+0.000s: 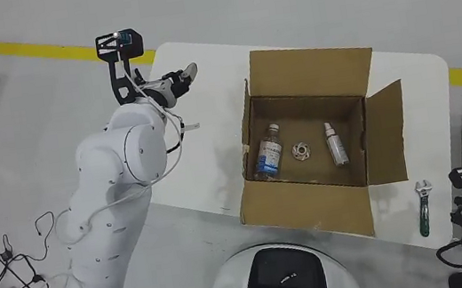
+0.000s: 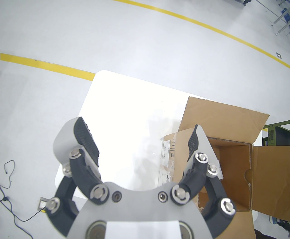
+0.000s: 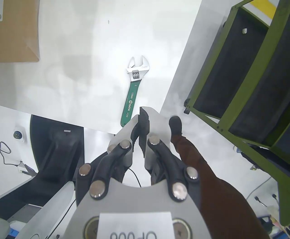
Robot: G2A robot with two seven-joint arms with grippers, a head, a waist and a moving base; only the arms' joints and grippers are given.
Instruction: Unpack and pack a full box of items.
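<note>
Your left end effector [image 2: 138, 132] hangs released over the tabletop [image 2: 126, 108], likely ready for the box [image 1: 309, 65], where two bottles [image 1: 268, 152] lie; the right end effector [image 3: 142, 123] is clenched empty near the wrench [image 3: 133, 90], which seems already unpacked

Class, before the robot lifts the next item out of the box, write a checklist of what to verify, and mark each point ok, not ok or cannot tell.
1. Box flaps open: ok.
2. Items reachable: ok; the clear bottle, round metal part and small white bottle lie apart on the box floor.
3. Left gripper ready: ok; jaws open, empty.
4. Left gripper above the box: not ok; it is over the table beside it.
5. Right gripper ready: not ok; jaws shut, empty.
6. Wrench out of the box: ok; it lies on the table.
</note>
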